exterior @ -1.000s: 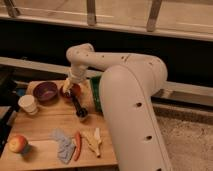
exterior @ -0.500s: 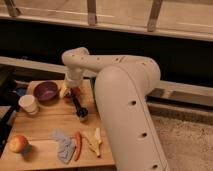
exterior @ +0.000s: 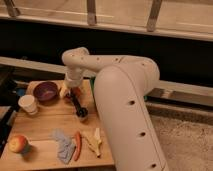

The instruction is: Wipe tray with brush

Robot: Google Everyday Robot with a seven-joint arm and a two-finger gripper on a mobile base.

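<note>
Wooden surface (exterior: 45,122) seen from above and in front, read from left to right. At the near left corner, a red-and-yellow apple (exterior: 17,143). Behind it, a white cup (exterior: 28,104) standing upright, and just right of that a round purple bowl (exterior: 46,91) near the far edge. At the front, a crumpled grey cloth (exterior: 62,145) lies flat, with a slim orange-red item (exterior: 77,145) touching its right side. The pincer (exterior: 70,90) hangs at the far edge just right of the purple bowl, pointing down, its fingers apart and closed on nothing. An orange bowl (exterior: 76,92) shows only in part beside it. The brush (exterior: 77,104) lies on the surface, its dark handle running from under the pincer towards the viewer and slightly right, ending in a darker round tip. A yellowish peel (exterior: 94,141) lies near the front right. The tray (exterior: 90,85) is almost wholly hidden behind the large white arm (exterior: 125,110); only a dim green strip shows right of the pincer, apart from the brush
</note>
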